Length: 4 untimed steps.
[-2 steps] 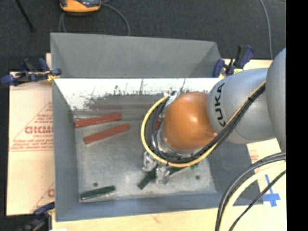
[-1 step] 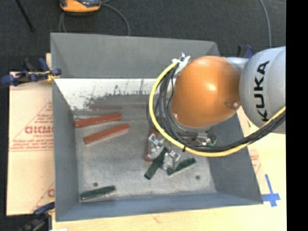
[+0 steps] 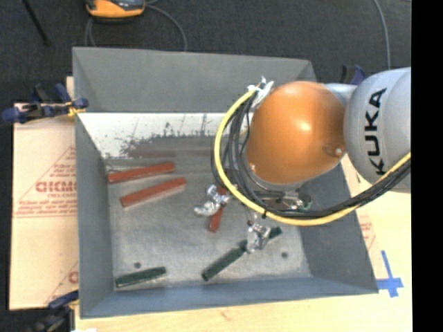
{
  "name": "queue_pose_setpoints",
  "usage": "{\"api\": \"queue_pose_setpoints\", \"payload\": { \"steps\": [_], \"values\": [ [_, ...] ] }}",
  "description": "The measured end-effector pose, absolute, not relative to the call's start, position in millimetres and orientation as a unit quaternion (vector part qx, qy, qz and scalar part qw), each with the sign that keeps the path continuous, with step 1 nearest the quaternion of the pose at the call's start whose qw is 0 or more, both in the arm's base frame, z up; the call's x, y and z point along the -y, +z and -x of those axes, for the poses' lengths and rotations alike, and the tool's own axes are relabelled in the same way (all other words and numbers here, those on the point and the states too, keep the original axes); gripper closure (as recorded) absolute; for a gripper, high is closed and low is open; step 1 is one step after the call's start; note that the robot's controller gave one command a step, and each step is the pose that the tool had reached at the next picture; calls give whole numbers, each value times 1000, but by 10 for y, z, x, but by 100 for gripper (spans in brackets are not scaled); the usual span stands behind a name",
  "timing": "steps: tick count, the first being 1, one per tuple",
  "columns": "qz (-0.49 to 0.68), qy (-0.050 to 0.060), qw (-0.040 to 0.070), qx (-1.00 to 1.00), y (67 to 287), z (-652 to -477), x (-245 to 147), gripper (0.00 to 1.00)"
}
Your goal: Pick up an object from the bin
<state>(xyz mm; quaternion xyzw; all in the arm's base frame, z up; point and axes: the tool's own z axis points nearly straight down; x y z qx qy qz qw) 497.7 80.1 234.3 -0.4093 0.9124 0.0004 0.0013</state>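
**Over a green stick: claw low in the bin**

Right of the middle of the bin (image 3: 93,206), the claw (image 3: 257,236) hangs close to the floor under the orange cover (image 3: 294,133) of the arm (image 3: 377,137). Yellow and black cables (image 3: 225,138) loop round the cover. The claw's bright metal sits over the upper right end of a long dark green stick (image 3: 221,263). That stick lies slantwise on the floor, with its lower left end pointing toward the front wall. Whether the claw is open or closed I cannot tell, because the cover and cables hide most of it. Nor can I tell whether it touches the stick or only hovers over it.

Just to the left lies a short red stick (image 3: 216,220), tilted and nearly upright in the view. A small silver piece (image 3: 211,203) sits at its top end. I cannot tell whether that piece is loose or part of the claw.

The other things lie well apart from the claw:

- Two long red-brown sticks lie almost parallel on the left of the floor, the upper stick (image 3: 142,172) nearer the back wall and the lower stick (image 3: 154,191) just below it.
- A second green stick (image 3: 140,277) lies near the front left corner, close to the front wall.
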Motion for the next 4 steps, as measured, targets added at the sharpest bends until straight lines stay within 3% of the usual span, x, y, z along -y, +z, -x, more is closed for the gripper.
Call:
{"api": "queue_pose_setpoints", "payload": {
  "steps": [1,2,3,4],
  "values": [
    [409,0,1,-913,2343,-4977,-800,0],
    [415,-1,5,-910,1800,-4904,-656,0],
    [448,0,2,-894,1261,-4939,-459,0],
    [518,-1,6,-855,765,-4752,-495,100]
  ]
}}
